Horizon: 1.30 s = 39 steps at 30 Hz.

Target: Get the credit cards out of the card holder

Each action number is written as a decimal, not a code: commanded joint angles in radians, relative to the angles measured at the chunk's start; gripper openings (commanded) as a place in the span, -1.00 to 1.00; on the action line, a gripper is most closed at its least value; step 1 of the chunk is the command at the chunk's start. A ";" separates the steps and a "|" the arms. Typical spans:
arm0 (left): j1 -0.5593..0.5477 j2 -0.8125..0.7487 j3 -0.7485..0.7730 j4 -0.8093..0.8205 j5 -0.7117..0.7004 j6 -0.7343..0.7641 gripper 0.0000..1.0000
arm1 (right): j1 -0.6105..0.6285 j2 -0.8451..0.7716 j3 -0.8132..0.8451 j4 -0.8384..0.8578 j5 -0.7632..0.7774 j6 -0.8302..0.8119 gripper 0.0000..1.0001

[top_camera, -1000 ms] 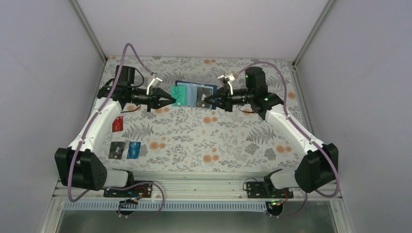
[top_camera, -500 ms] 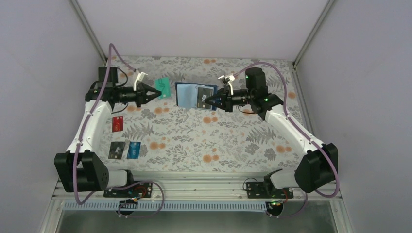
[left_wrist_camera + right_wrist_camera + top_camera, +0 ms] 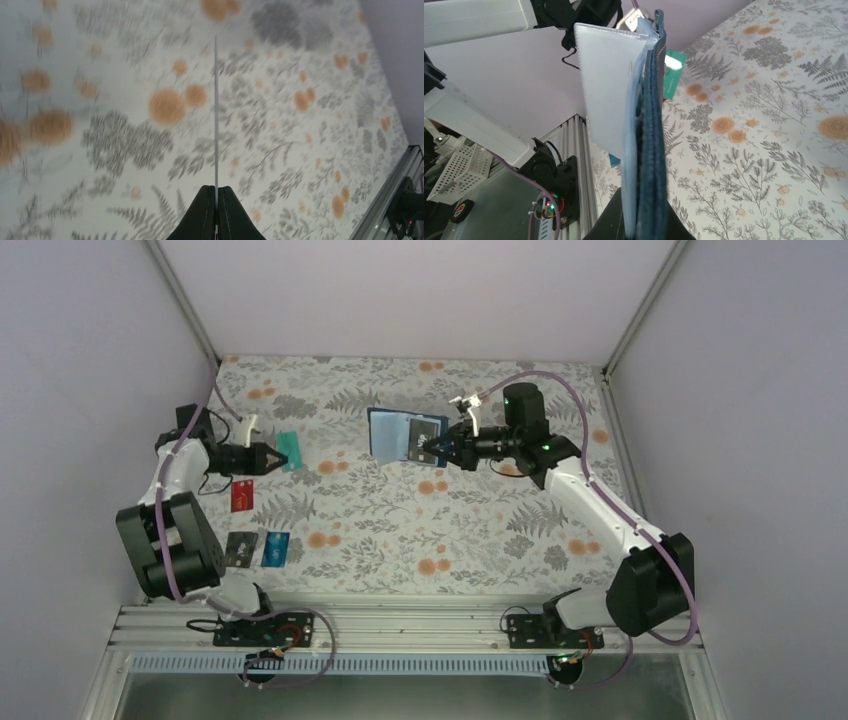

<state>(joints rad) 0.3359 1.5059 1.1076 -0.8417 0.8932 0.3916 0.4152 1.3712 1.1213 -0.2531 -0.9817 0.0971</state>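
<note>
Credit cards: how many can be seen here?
5. Red card, black card and blue card lie at left on the table; teal card in the left gripper; dark card in the card holder. Others may hide inside.

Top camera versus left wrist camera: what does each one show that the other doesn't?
Only the top view shows the right gripper holding up the card holder, plus a red card, black card and blue card lying on the table. Only the left wrist view shows the left gripper up close, shut on a card seen edge-on as a thin line. Both show that teal card and the flowered cloth.
</note>
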 commanded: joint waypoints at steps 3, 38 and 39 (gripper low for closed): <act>0.006 0.101 -0.035 -0.062 -0.250 0.036 -0.95 | -0.008 -0.011 -0.024 -0.040 0.033 -0.069 -0.91; 0.049 0.441 0.059 -0.156 -0.530 0.145 -0.95 | -0.015 0.020 0.007 -0.103 0.032 -0.128 -0.92; 0.048 0.441 0.060 -0.154 -0.530 0.145 -0.89 | -0.015 0.023 0.007 -0.103 0.031 -0.129 -0.92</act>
<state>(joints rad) 0.3851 1.9125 1.1557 -1.0599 0.4831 0.5354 0.4088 1.3853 1.1034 -0.3569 -0.9344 -0.0120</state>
